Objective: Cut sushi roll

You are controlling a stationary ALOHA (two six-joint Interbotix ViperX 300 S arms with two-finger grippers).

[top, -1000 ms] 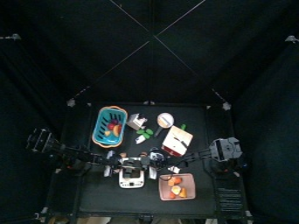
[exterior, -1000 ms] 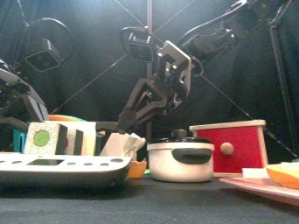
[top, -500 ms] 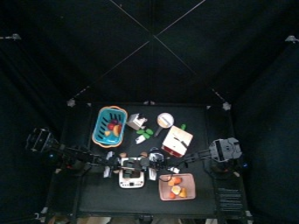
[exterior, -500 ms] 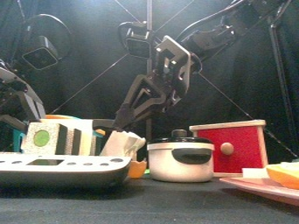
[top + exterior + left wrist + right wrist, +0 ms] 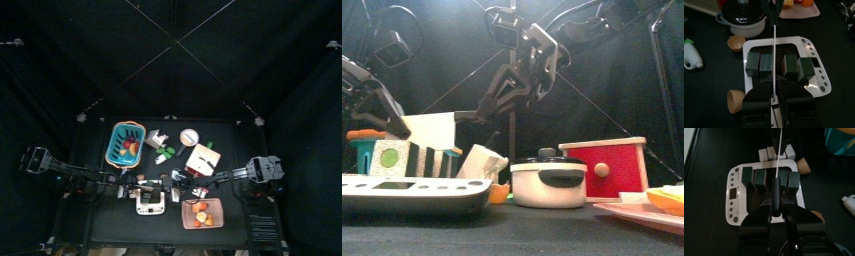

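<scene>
Dark green sushi roll [image 5: 765, 66] lies just ahead of and below the left jaws, on a white appliance with buttons. It already stands as several slices, with a gap mid-row. The left jaws appear to be pinching a flat white blade [image 5: 429, 132]. The right jaws opposite are around the knife's black handle. The cutting looks largely done, with perhaps more slices left to make. Only the front view shows the blade's broad face above the roll. The wrist views show just its thin edge.

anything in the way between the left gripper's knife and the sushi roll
Nothing visible does. The left gripper holds the white knife above the sushi roll on the white appliance, with only open air between blade and roll.
</scene>
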